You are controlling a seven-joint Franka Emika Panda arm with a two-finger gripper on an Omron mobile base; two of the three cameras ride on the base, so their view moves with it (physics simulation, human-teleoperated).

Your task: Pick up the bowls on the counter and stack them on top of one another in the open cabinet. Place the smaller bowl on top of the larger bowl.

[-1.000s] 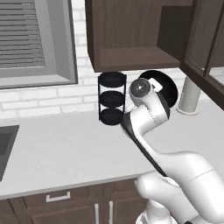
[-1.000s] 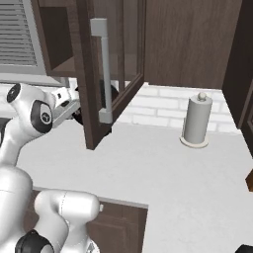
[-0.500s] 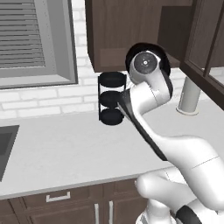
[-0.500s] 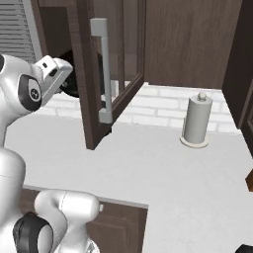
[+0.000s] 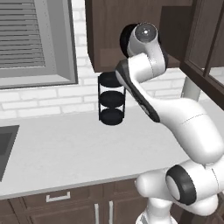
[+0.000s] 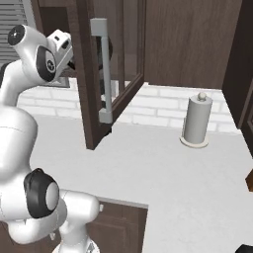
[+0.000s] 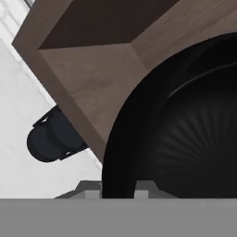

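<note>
A glossy black bowl (image 7: 185,139) takes up the right of the hand view, its rim caught between the fingertips of my gripper (image 7: 118,190), which is shut on it. I cannot tell which of the two bowls it is. Behind it lies the bare wooden floor of the open cabinet (image 7: 92,78). In the left base view the bowl (image 5: 125,40) peeks out from behind my raised wrist, at the mouth of the open cabinet (image 5: 109,35), high above the counter (image 5: 65,148).
A three-tier black wire rack (image 5: 111,98) stands on the counter just under the cabinet. The glass-fronted door (image 6: 104,74) hangs open to the right of my hand. A paper towel roll (image 6: 196,121) stands by the brick wall.
The arm has risen from just above the counter to cabinet height, carrying the black bowl up to the cabinet's opening. The base has stayed put.
</note>
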